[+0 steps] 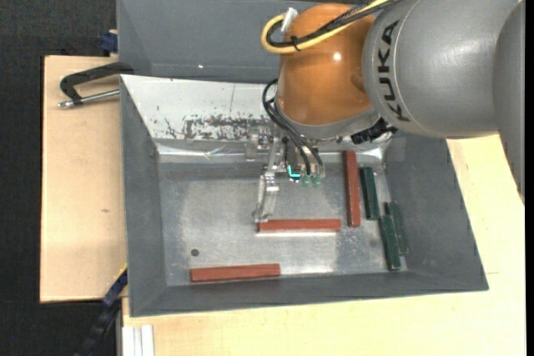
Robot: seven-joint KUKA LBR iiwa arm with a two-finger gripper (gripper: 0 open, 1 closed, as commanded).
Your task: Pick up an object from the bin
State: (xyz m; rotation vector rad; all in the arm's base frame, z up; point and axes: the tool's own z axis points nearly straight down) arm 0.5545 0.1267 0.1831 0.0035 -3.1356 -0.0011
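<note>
Arm (434, 46) by red bar (300, 224), bin (209, 221) ctr.

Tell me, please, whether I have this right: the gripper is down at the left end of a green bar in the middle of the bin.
Not quite. The camera view shows the gripper at the left end of a red-brown bar, not a green one, in the middle of the bin.
</note>
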